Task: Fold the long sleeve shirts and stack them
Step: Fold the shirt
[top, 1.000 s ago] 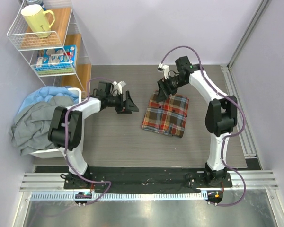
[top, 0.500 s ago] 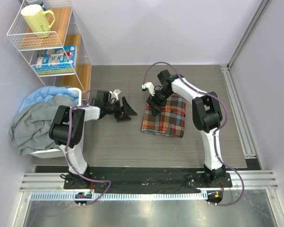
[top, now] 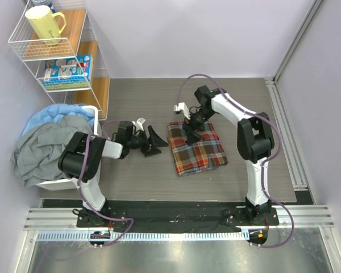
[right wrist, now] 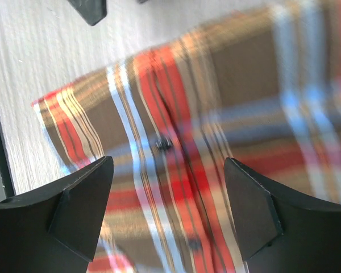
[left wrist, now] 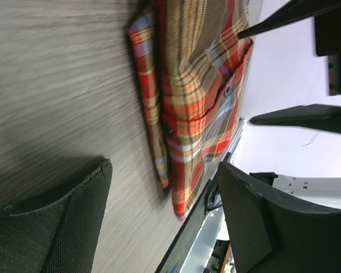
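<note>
A: Position of the shirt?

B: The folded long sleeve shirt (top: 202, 153) is noted flat on the worktop (top: 136, 170), slightly right of centre. In the overhead view its long axis is read as running from 11 to 5 o'clock.

A: Jaws?

B: On the left gripper (top: 157, 141) the jaws are seen spread wide with nothing between them. The shirt's long edge lies just beside it at 3 o'clock. On the right gripper (top: 191, 135) the jaws are likewise held wide over the shirt's far end, and no cloth is pinched. Whether the tips touch the fabric cannot be told.

A: Which arm is judged better placed?

B: The right is already above the bundle. The left is set square against the long edge, so a slide or lift from 9 o'clock would probably fall to it.

A: Differences from the earlier frames?

B: A second ago the axis was logged nearer 1 to 7 o'clock, so the bundle has been turned counter-clockwise. Its far corner has been drawn toward the left arm. The right gripper, then over the far-left corner, has been brought farther onto the shirt. The left gripper has been shifted toward 6 o'clock and closer in.
</note>
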Robot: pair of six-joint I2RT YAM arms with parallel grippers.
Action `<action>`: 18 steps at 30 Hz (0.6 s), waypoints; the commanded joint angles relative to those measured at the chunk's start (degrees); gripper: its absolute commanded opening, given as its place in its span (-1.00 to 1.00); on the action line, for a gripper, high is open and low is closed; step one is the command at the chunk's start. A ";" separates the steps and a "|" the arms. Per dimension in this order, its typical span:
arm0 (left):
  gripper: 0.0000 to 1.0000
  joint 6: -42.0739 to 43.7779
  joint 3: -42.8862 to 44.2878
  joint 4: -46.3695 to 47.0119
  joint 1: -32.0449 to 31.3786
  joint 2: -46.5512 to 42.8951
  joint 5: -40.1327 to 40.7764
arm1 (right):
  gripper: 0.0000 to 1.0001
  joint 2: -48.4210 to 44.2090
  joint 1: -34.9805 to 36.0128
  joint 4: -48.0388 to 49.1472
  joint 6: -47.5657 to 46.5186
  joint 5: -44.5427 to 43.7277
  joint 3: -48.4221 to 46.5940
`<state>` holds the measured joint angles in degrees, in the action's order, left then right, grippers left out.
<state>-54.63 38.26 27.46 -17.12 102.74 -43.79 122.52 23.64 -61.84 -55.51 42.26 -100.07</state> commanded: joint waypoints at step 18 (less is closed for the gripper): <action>0.27 -6.36 3.66 -0.83 -12.23 8.35 20.41 | 0.64 -5.54 -3.25 9.64 7.52 -15.98 14.38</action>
<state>-62.19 42.00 33.61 -28.71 107.15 -29.23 115.02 20.62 -54.78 -49.23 28.93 -86.24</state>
